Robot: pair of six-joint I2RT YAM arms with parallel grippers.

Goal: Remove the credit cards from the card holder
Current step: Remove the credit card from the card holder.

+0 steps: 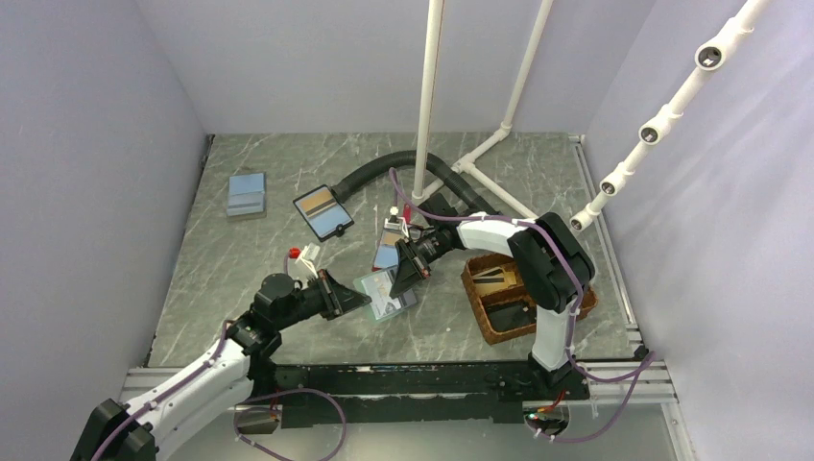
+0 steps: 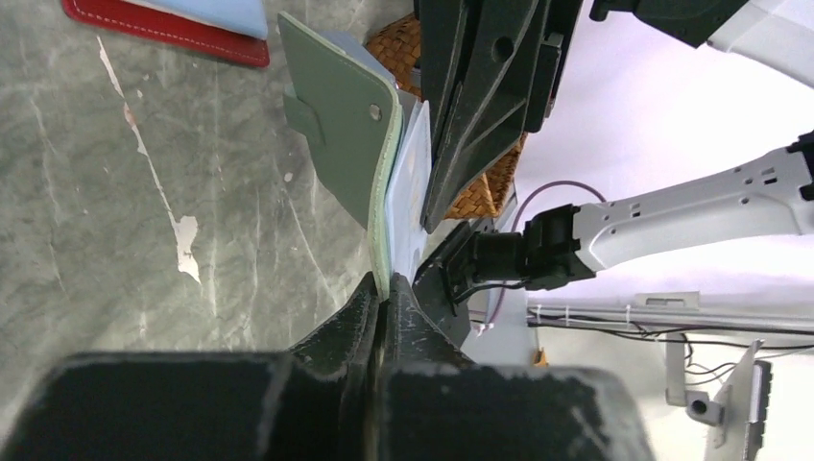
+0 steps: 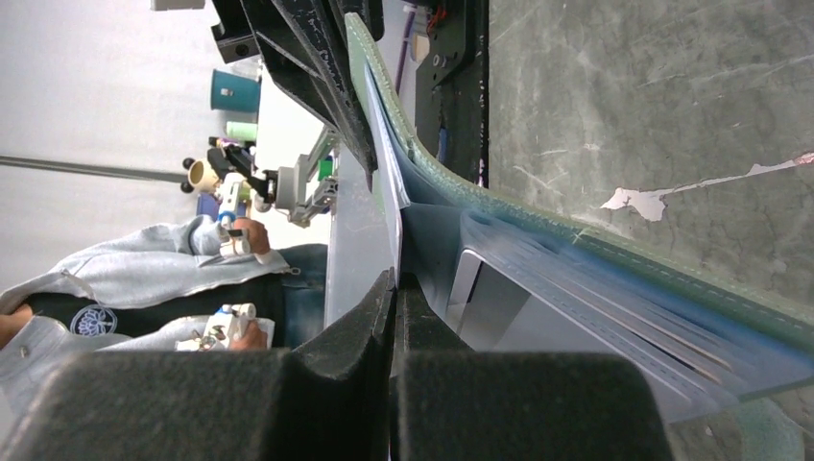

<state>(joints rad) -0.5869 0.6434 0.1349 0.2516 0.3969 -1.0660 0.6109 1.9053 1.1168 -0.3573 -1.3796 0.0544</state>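
Extraction under way: a flat, muted teal card holder is held off the grey marbled table. Its near edge is pinched between the closed fingers of the left gripper, and the cover rises straight ahead of the fingertips. From the opposite side, the right gripper is closed on the edge of a thin, pale blue-grey plastic credit card. The card stands just beyond its fingertips, against the holder's inner face.

The pull-out step is judged to be in hand: the card is gripped but is not seen free of its pocket. The next move would call for a straight draw by the right arm along the pocket's line, with the holder clamped by the left so that it is not dragged along.

Further credit cards are seen layered in the blue pockets to the right of the right fingers. How deep the gripped card sits is hidden by the fingers themselves. The pocket mouths are blurred, so the number of cards left cannot be made out — nor can it be settled beyond doubt that the pinched sheet is a card and not a pocket flap.
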